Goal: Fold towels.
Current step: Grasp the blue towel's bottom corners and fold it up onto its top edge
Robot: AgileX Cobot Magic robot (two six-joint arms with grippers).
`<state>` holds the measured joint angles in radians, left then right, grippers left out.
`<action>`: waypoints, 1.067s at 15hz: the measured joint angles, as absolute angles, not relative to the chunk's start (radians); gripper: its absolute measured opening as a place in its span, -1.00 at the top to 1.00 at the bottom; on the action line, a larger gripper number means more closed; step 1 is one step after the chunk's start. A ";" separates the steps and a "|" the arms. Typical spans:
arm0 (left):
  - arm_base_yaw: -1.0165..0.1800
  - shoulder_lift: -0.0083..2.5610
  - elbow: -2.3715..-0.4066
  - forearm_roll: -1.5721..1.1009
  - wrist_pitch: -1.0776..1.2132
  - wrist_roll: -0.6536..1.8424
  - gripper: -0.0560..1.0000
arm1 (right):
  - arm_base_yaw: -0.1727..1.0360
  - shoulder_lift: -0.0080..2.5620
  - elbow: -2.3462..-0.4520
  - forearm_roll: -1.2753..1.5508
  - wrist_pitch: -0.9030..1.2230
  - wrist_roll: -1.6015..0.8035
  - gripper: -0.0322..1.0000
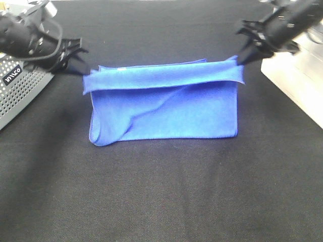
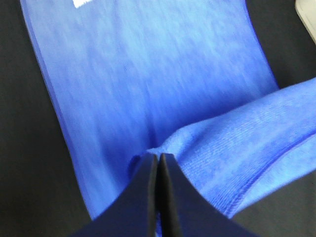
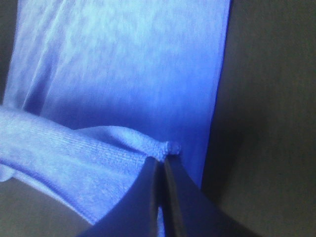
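Over a black table (image 1: 161, 201), both grippers (image 1: 85, 70) (image 1: 241, 59) pinch a blue towel's (image 1: 166, 113) lifted near corners; uneven pulling could skew the fold.

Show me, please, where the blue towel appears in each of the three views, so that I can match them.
Exterior high: blue towel at the centre of the black table, lifted near edge held by left end effector and right end effector.
Left wrist: blue towel fills most of the picture, corner pinched.
Right wrist: blue towel likewise, opposite corner pinched.
Shared landmark: the lifted band stretched between both end effectors.
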<state>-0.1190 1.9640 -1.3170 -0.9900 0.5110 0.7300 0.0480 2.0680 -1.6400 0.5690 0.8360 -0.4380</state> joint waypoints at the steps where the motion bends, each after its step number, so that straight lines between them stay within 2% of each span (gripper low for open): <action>1: -0.119 1.997 -1.372 -0.969 0.502 0.730 0.89 | 0.055 2.120 -1.710 0.563 0.836 -0.432 0.94; 9: -0.119 2.336 -1.806 -0.922 0.387 0.729 0.89 | 0.057 2.500 -2.251 0.537 0.809 -0.425 0.94; 12: -0.119 2.442 -1.918 -0.922 0.378 0.729 0.87 | 0.057 2.574 -2.301 0.532 0.754 -0.426 0.93; 13: -0.119 2.459 -1.935 -0.923 0.369 0.729 0.78 | 0.057 2.584 -2.302 0.531 0.738 -0.426 0.85; 14: -0.119 2.459 -1.935 -0.923 0.369 0.729 0.78 | 0.057 2.584 -2.302 0.531 0.738 -0.426 0.85; 15: -0.119 2.468 -1.941 -0.924 0.363 0.729 0.58 | 0.057 2.591 -2.302 0.531 0.728 -0.426 0.66; 16: -0.119 2.469 -1.946 -0.924 0.362 0.730 0.09 | 0.057 2.592 -2.302 0.531 0.723 -0.426 0.27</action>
